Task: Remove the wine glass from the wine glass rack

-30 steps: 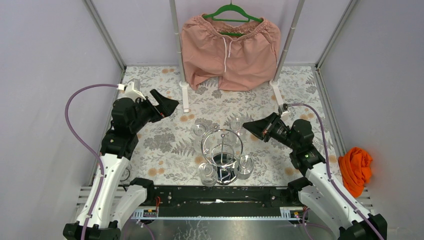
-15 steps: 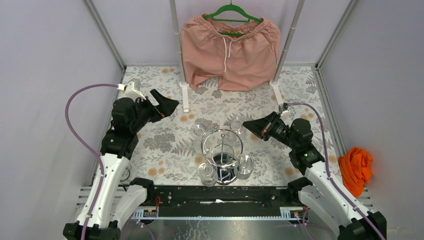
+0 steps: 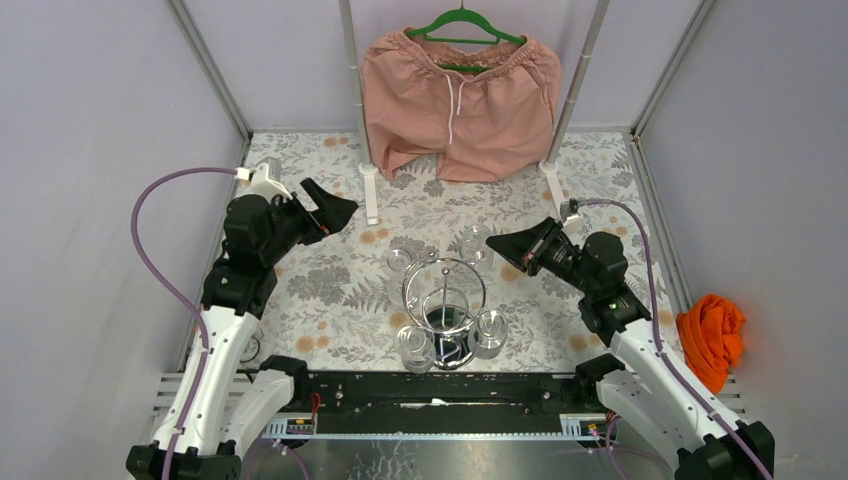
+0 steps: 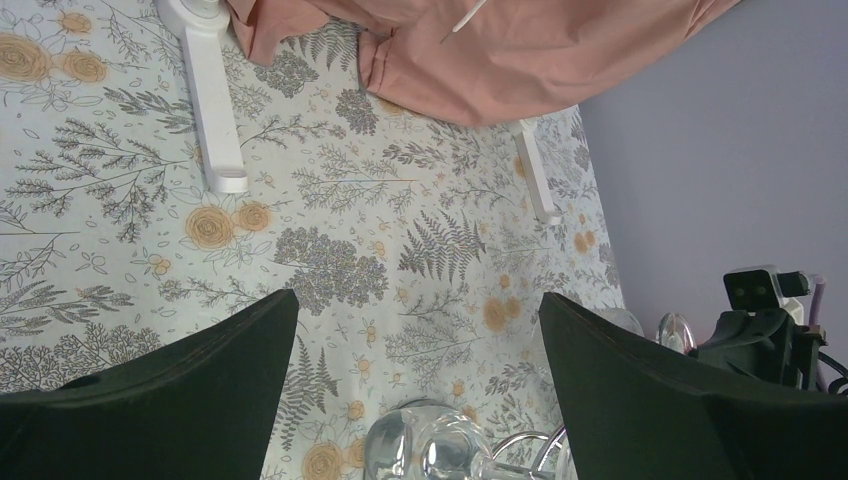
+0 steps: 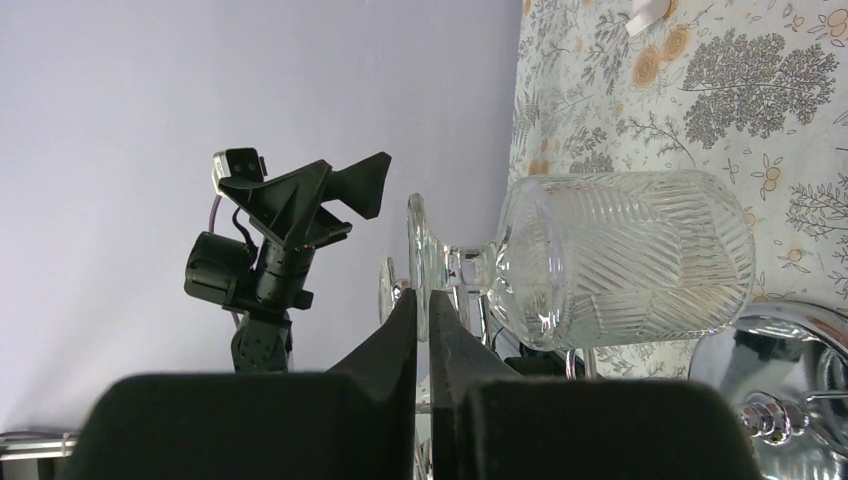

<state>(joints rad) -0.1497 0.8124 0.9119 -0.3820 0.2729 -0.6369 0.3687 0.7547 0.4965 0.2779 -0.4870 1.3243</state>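
Observation:
The chrome wine glass rack (image 3: pixel 445 300) stands near the table's front middle, and its mirrored base (image 5: pixel 790 370) fills the lower right of the right wrist view. Several glasses hang from its rings. The cut-pattern wine glass (image 5: pixel 620 260) hangs at the rack's far right, its foot (image 3: pixel 473 244) uppermost. My right gripper (image 3: pixel 492 243) is shut with its tips on the rim of that foot (image 5: pixel 415 245). My left gripper (image 3: pixel 340 207) hovers wide open to the far left of the rack, with nothing between its fingers (image 4: pixel 200 370). Another hanging glass (image 4: pixel 425 450) shows below it.
Pink shorts (image 3: pixel 455 90) hang on a green hanger from a white stand at the back, whose feet (image 3: pixel 370 190) reach onto the floral cloth. More glasses (image 3: pixel 415 345) hang on the rack's near side. An orange cloth (image 3: pixel 710 335) lies against the inner side of the right wall.
The right gripper has shifted slightly back and to the right, and the glass foot at its tips has moved with it. The left arm is still.

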